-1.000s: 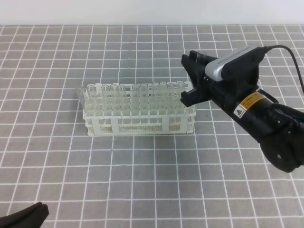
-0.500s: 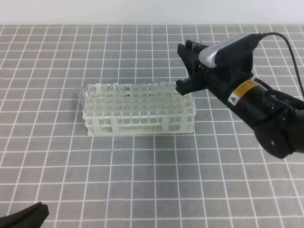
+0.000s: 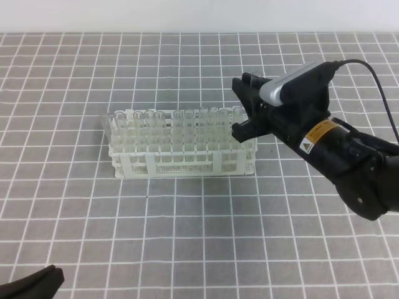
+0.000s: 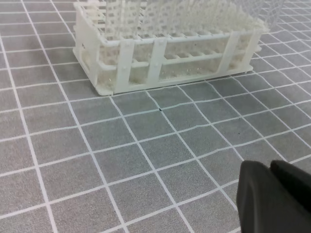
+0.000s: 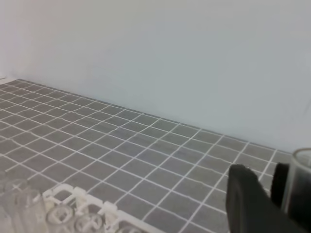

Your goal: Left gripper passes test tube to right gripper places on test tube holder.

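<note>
A white plastic lattice test tube holder (image 3: 181,167) sits on a grey surface with a white grid pattern (image 3: 187,237), a little to the 9 o'clock side of the middle of the high view. Its long axis runs from 9 to 3 o'clock. Rows of clear glass tubes stand upright in it with their open rims up, and one at the 9 o'clock end leans outward.

The right gripper (image 3: 248,107), a black claw on a black cylindrical arm with a silver-grey module on top and a yellow warning sticker, hovers at the holder's 3 o'clock end. Its arm trails away toward 4 o'clock. Its fingers stand a little apart, one above the other in the high view.

In the right wrist view a slim transparent glass test tube (image 5: 301,182) shows at the 3 o'clock edge, just beside a black finger (image 5: 245,199). Its long axis runs from 12 to 6 o'clock in that view, with the open rim at 12 o'clock. Whether the claw clamps it cannot be told, and in the high view it cannot be told apart from the holder's end tubes.

The left gripper (image 3: 31,283), a black claw, lies at the 7 o'clock corner of the high view, well apart from the holder. In its wrist view the fingers (image 4: 257,199) are pressed together with nothing between them.
</note>
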`<state>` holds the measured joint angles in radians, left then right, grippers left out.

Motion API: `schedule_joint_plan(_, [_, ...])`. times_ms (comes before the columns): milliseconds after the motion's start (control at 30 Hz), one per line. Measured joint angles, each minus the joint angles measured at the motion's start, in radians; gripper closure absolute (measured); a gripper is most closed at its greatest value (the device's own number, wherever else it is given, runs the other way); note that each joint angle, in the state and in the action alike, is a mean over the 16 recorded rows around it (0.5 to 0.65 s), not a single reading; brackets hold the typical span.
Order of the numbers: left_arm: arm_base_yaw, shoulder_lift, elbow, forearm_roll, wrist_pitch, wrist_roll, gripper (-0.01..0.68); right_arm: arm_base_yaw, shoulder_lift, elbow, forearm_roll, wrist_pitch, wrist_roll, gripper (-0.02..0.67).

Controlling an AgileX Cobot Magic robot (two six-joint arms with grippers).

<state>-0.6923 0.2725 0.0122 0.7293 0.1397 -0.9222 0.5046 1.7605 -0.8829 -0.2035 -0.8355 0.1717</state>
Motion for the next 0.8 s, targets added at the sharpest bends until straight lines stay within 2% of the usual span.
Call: schedule_joint_plan(800, [0.000, 0.000, -0.007, -0.003, 0.042, -0.002, 0.659, -0.017, 0.028, 0.007, 0.008, -0.054, 0.019, 0.566])
